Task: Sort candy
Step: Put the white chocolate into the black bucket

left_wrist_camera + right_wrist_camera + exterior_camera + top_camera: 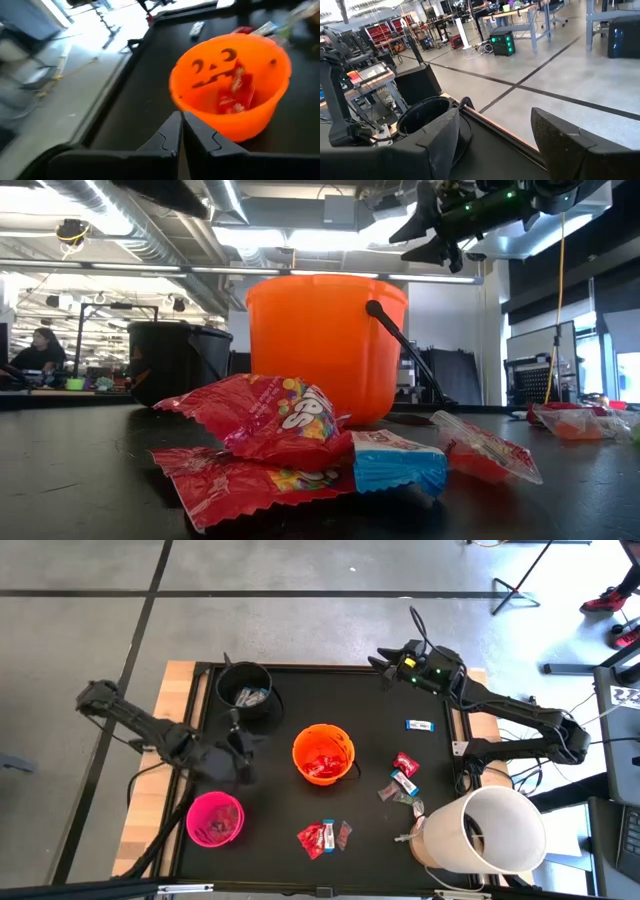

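Note:
Small wrapped candy lies on the black table: red packets and a dark wrapper near the front edge (322, 837), a mixed cluster (402, 782) and one blue-and-white bar (420, 726). The low view shows the red packets (270, 420) and a blue-and-white bar (398, 463) close up. More red packets lie inside the orange bucket (322, 755). My left gripper (238, 745) hovers between the black bucket (245, 692) and the pink bucket (215, 818), shut and empty (181, 127). My right gripper (385, 665) is raised near the table's far edge, open (495, 140).
A tall white container (485, 830) stands at the near right corner of the table. The black bucket holds a few wrappers, and the pink bucket holds dark ones. Wooden table borders (175, 690) frame the black mat. Tripod legs (515, 590) stand on the floor beyond.

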Robot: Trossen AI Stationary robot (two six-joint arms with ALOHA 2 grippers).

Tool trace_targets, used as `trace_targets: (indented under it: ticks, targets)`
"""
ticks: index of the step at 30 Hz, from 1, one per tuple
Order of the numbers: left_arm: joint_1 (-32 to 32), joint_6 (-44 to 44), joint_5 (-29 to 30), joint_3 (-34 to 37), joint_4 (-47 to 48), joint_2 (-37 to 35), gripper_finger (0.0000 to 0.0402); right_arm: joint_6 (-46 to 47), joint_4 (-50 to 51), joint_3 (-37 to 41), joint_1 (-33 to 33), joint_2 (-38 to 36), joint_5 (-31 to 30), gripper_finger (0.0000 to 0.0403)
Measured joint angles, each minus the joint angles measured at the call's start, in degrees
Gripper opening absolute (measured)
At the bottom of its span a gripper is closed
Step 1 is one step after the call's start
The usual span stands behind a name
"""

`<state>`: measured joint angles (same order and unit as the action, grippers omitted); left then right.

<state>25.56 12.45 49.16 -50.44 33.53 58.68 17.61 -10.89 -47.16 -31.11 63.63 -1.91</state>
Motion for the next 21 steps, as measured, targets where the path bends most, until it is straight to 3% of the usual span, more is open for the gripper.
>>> trace_targets:
  ticks: [7, 12, 21]
  targets:
    - [-11.05, -16.29, -27.96, 12.14, -35.92, -4.4, 0.0011, 0.12, 0.47, 0.0, -0.01, 0.4, -0.73, 0.0246]
    - [-15.9, -17.18, -32.2, 16.59, -50.81, -6.28, 0.0011, 0.0, 0.63, 0.0, -0.02, 0.38, -2.9, 0.0246]
    - [-19.45, -14.25, -38.23, 17.34, -51.77, -6.35, 0.0011, -0.21, 8.63, 0.0, -0.04, 0.38, -6.06, 0.0246]
